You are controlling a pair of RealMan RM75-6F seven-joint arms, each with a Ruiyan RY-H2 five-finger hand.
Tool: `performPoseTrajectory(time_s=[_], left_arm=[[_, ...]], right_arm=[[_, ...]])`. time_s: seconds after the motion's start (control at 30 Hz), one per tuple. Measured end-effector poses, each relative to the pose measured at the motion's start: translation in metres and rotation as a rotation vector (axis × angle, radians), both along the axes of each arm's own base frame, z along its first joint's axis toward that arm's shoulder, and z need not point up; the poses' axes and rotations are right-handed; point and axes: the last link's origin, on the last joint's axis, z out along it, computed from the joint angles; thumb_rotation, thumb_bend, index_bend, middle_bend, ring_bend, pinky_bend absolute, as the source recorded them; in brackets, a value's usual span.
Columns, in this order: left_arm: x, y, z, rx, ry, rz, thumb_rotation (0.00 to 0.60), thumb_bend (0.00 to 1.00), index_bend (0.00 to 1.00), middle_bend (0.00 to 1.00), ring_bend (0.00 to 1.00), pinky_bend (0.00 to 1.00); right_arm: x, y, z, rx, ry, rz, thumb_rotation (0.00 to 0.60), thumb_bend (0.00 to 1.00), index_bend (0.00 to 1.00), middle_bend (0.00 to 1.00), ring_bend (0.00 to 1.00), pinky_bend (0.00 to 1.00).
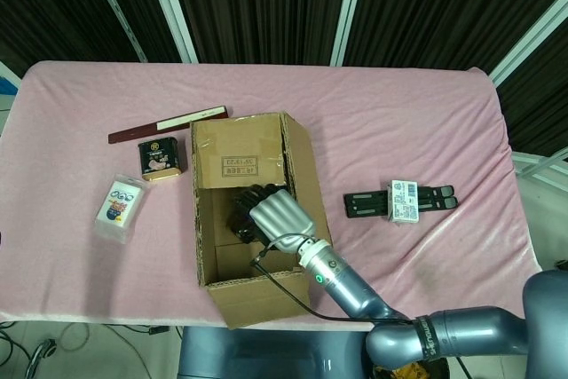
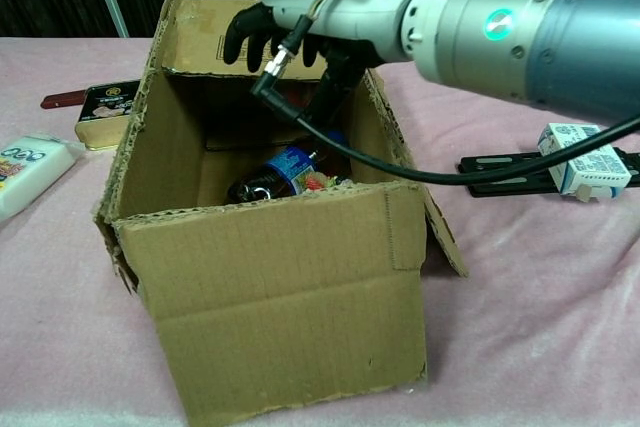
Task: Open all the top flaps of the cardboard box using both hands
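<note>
— Right hand (image 1: 271, 212) hovers over the open cardboard box (image 1: 253, 219), fingers curled, holding nothing.

— And the box?

— Centre of the pink table (image 1: 399, 122), a bottle (image 2: 285, 169) inside; the small carton (image 1: 403, 201) lies at its 3 o'clock.

The head view looks steeply down from above the near edge of the pink-covered desk (image 1: 399, 113), taking in its whole top and the dark curtains behind. The chest view sits low and close at that same edge, angled down across the desk. Both views share the open cardboard box (image 1: 253, 286) (image 2: 280, 307), the right robot hand (image 1: 266, 213) (image 2: 300, 17) over it, and the small white carton (image 1: 403, 201) (image 2: 585, 159) to its right.
</note>
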Motion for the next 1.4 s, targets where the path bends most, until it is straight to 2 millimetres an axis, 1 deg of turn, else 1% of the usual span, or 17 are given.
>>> performPoseTrajectory(time_s=[0.07, 0.2, 0.47, 0.57, 0.87, 1.03, 1.1, 1.23, 1.4], left_arm=[[0.000, 0.001, 0.000, -0.001, -0.006, 0.001, 0.600, 0.32, 0.05, 0.05, 0.02, 0.08], [-0.001, 0.002, 0.001, 0.004, -0.018, 0.003, 0.600, 0.32, 0.05, 0.05, 0.02, 0.08], [-0.002, 0.004, 0.002, 0.000, -0.036, 0.008, 0.600, 0.33, 0.05, 0.05, 0.02, 0.08], [-0.002, 0.004, 0.002, -0.002, -0.040, 0.007, 0.600, 0.33, 0.05, 0.05, 0.02, 0.08], [-0.002, 0.005, 0.002, -0.004, -0.067, 0.014, 0.600, 0.33, 0.05, 0.05, 0.02, 0.08], [-0.002, 0.006, 0.002, -0.005, -0.080, 0.015, 0.600, 0.33, 0.05, 0.05, 0.02, 0.08], [-0.002, 0.006, 0.002, -0.006, -0.083, 0.015, 0.600, 0.33, 0.05, 0.05, 0.02, 0.08], [-0.002, 0.006, 0.003, -0.008, -0.092, 0.017, 0.600, 0.33, 0.05, 0.05, 0.02, 0.08], [-0.002, 0.006, 0.002, -0.011, -0.102, 0.018, 0.600, 0.33, 0.05, 0.05, 0.02, 0.08]], right_arm=[[0.002, -0.002, -0.007, 0.014, 0.008, -0.007, 0.600, 0.50, 0.20, 0.24, 0.20, 0.28], [0.000, -0.004, -0.018, 0.045, 0.024, -0.040, 0.600, 0.50, 0.20, 0.24, 0.20, 0.28], [-0.016, -0.011, -0.039, 0.093, 0.070, -0.129, 0.600, 0.50, 0.21, 0.24, 0.20, 0.28], [-0.019, -0.013, -0.046, 0.103, 0.075, -0.150, 0.600, 0.50, 0.21, 0.24, 0.20, 0.28], [-0.017, -0.029, -0.059, 0.094, 0.057, -0.179, 0.600, 0.50, 0.21, 0.24, 0.20, 0.28], [-0.012, -0.039, -0.063, 0.076, 0.044, -0.180, 0.600, 0.50, 0.21, 0.24, 0.20, 0.28], [-0.008, -0.042, -0.063, 0.068, 0.028, -0.176, 0.600, 0.50, 0.21, 0.24, 0.20, 0.28], [0.000, -0.046, -0.060, 0.050, -0.003, -0.165, 0.600, 0.50, 0.21, 0.24, 0.20, 0.28], [0.011, -0.058, -0.052, 0.015, -0.057, -0.171, 0.600, 0.50, 0.21, 0.24, 0.20, 0.28]])
